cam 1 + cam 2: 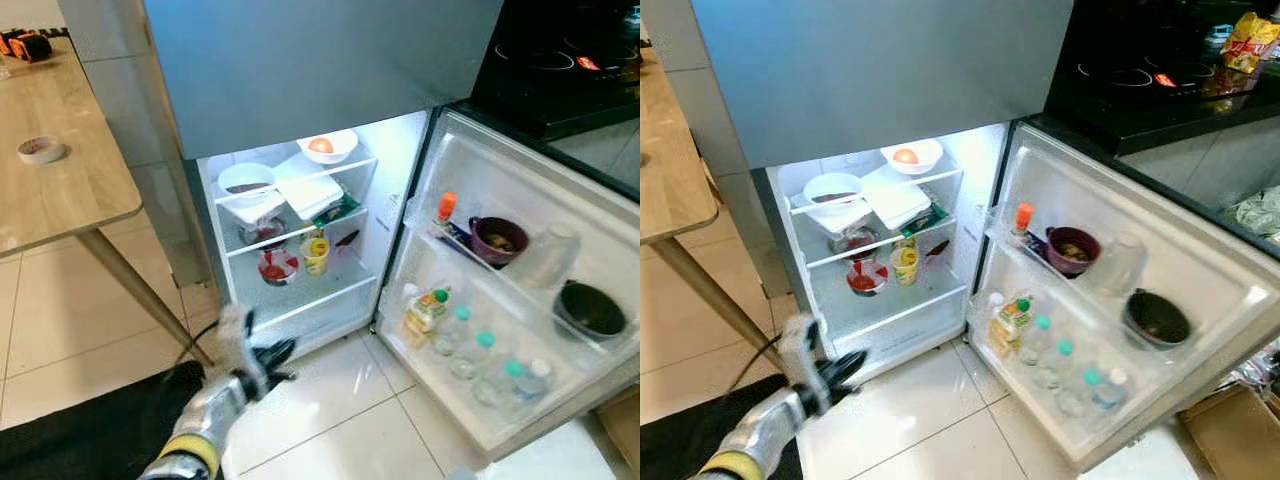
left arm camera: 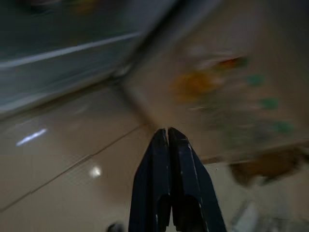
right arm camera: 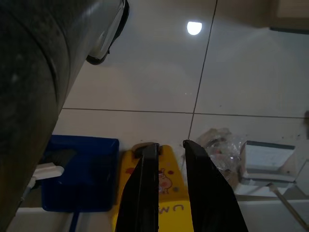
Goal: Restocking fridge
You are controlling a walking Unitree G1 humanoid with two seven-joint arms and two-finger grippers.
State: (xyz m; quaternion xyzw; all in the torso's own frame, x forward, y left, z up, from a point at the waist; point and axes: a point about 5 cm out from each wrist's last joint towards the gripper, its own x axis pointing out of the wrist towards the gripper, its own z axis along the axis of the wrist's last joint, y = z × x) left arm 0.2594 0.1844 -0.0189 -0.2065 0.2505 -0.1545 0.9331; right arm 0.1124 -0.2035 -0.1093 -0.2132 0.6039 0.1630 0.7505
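Facing open fridge (image 1: 300, 230) | tiled floor (image 1: 330, 410) | left tool (image 2: 168, 133) together | right tool (image 3: 169, 145) apart

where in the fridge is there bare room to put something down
Bottom shelf: bare in front of the yellow cup. Door's top rack: a blue item in the gap between the orange-capped bottle and purple bowl. Crowded: the upper shelves, and the door's bottom rack lined with bottles.

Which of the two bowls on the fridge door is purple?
The purple bowl on the upper door shelf beside the orange-capped bottle; the black bowl sits farther out.
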